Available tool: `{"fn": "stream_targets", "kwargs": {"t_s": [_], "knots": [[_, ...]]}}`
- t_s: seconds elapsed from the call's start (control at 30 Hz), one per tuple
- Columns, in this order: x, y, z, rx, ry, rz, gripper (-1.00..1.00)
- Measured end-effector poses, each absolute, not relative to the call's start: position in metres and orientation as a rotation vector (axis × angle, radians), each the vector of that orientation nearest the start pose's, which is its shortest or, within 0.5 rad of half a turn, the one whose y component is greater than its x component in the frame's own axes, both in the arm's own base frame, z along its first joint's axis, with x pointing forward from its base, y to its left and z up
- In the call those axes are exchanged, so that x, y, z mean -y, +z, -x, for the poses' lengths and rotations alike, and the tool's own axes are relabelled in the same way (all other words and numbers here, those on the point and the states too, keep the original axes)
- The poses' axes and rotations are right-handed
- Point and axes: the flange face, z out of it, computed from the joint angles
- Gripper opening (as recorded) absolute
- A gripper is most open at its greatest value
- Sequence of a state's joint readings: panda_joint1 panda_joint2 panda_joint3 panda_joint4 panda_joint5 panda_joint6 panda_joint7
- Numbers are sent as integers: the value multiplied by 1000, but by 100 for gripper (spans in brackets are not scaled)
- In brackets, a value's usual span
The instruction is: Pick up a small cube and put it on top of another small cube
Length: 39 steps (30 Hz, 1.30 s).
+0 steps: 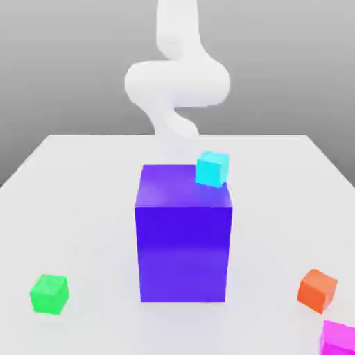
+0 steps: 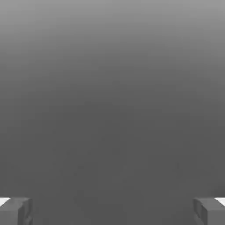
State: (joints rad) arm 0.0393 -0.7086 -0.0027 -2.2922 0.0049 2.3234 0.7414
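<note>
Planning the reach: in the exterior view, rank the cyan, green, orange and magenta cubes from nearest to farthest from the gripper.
Judged from the arm's base, as the gripper is out of the exterior view:
1. Cyan cube, atop the purple block, at its far edge.
2. Green cube, front left, and orange cube, front right: too close to call.
3. Magenta cube, front right corner.

Glossy magenta-pink small cube [image 1: 340, 338] is getting clipped by the exterior view's bottom-right corner. Tall purple-blue block [image 1: 183, 236] is hiding the white arm's [image 1: 177, 80] lower end. In the hand view, grey fingertips [image 2: 16, 211] are running off the frame edges.
</note>
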Motion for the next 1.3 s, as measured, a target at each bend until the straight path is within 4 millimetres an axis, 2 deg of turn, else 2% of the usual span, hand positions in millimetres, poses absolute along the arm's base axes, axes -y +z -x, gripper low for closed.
{"fn": "stream_targets", "kwargs": {"t_s": [0.13, 0.27, 0.4, 0.53, 0.67, 0.8, 0.93, 1.0, 1.13, 1.17, 1.3], "knots": [[-41, 635, -427, -758, -849, 2666, 0], [-73, 581, -466, -575, -734, 2784, 0], [-108, 522, -495, -379, -615, 2883, 0], [-145, 457, -514, -171, -492, 2963, 0], [-189, 388, -519, 68, -364, 3021, 0], [-217, 317, -518, 273, -234, 3060, 0], [-245, 244, -506, 498, -98, 3076, 0], [-257, 208, -496, 610, -32, 3074, 0], [-263, 145, -492, 659, -2, 3071, 0], [-263, 134, -491, 661, -1, 3071, -100], [-263, 134, -491, 661, 0, 3071, -100]]}}
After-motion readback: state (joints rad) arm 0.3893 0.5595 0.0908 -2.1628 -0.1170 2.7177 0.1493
